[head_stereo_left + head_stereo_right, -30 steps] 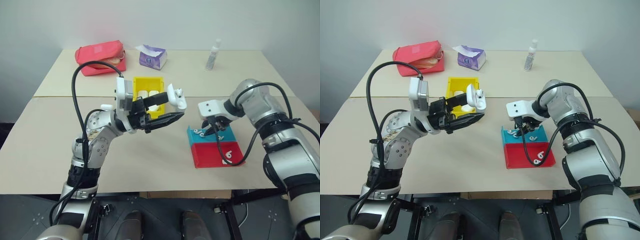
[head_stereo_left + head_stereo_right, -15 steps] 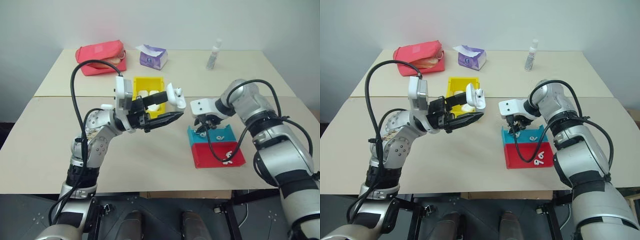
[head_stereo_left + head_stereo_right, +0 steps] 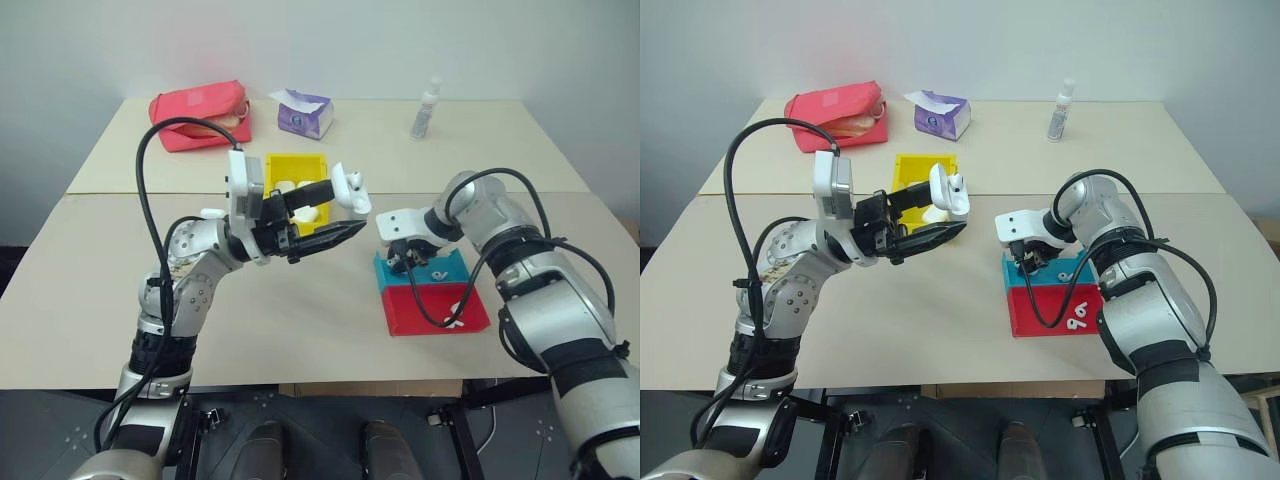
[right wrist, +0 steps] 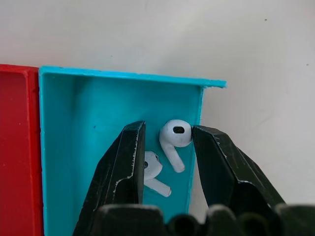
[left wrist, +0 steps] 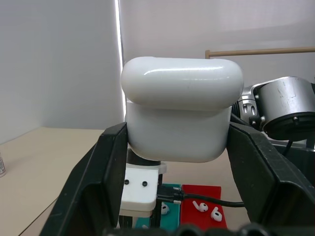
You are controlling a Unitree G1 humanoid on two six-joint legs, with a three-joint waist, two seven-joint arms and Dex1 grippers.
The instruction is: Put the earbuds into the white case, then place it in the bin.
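Above the table's middle, my left gripper (image 3: 333,218) clamps one white case (image 3: 350,190), lid open, at about three o'clock from the yellow bin (image 3: 295,187). My right gripper (image 4: 167,147) stands partly open inside the teal tray (image 4: 88,118), fingers straddling one of three earbuds (image 4: 173,140); two more lie in the red tray (image 3: 440,308). I can read no labels.

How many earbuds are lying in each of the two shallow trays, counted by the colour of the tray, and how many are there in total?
In the teal tray: 3 earbuds
In the red tray: 2 earbuds
Total: 5 earbuds in view in the trays
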